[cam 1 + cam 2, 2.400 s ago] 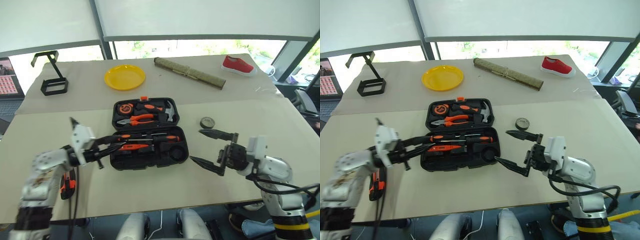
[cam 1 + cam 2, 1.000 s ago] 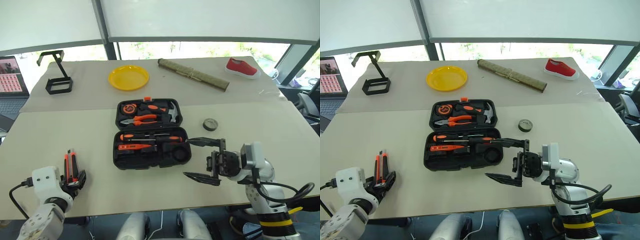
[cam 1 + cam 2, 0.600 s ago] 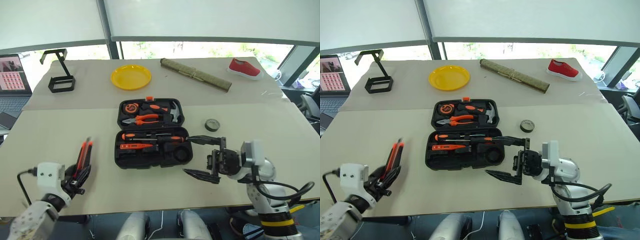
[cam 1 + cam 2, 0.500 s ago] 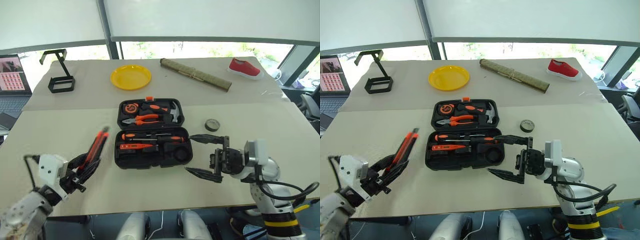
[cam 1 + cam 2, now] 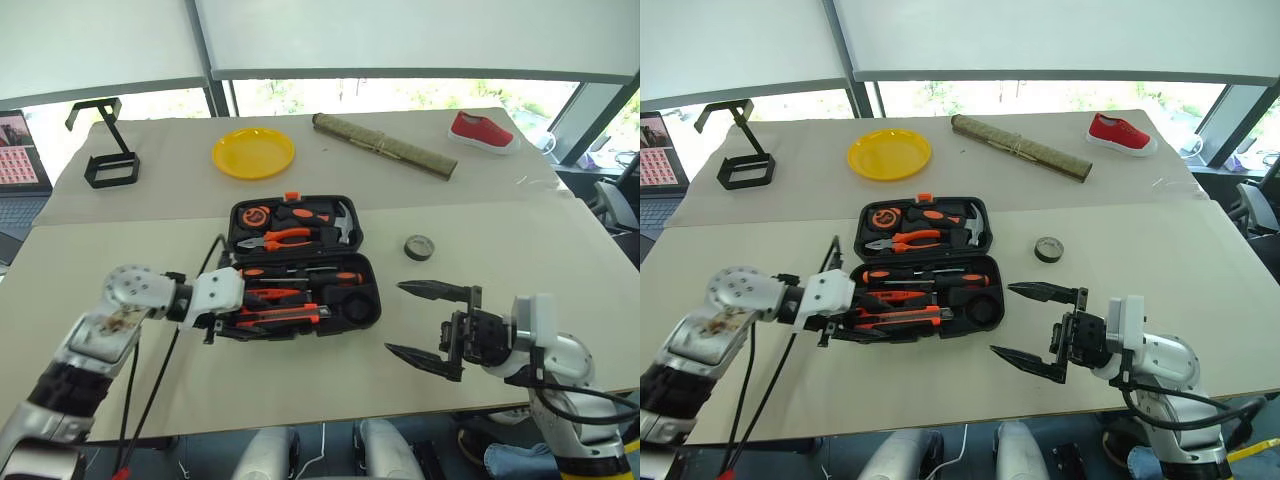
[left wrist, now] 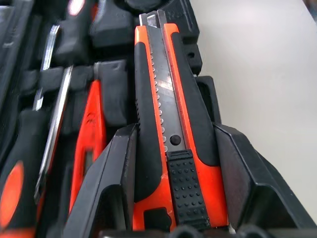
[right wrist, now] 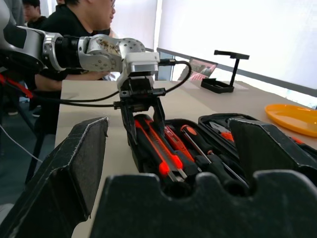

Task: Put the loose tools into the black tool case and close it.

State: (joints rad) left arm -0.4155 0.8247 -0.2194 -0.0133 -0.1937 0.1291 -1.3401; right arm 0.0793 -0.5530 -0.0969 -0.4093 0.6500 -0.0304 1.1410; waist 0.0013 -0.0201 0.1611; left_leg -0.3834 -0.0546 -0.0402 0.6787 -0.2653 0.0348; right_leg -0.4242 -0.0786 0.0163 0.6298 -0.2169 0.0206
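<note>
Carrying the utility knife [image 6: 171, 134] clamped between its fingers, your left gripper [image 5: 262, 315] has swung in from the table's near-left edge and now holds it over the front row of the black tool case [image 5: 300, 275]. Seating comes next. The tape roll [image 5: 418, 246] lies beyond your wide-open, empty right gripper [image 5: 425, 320].

The open tool case [image 5: 300, 265] sits mid-bench, its near half crowded: the left pincer [image 5: 232, 310] reaches in from nine o'clock, gripping the utility knife [image 5: 285, 318] over the front slots. At four o'clock the right pincer [image 5: 428, 322] hangs spread above bare bench [image 5: 330, 375]. The tape roll [image 5: 418, 246] lies at three o'clock, apart from the case. The near edge is free.
</note>
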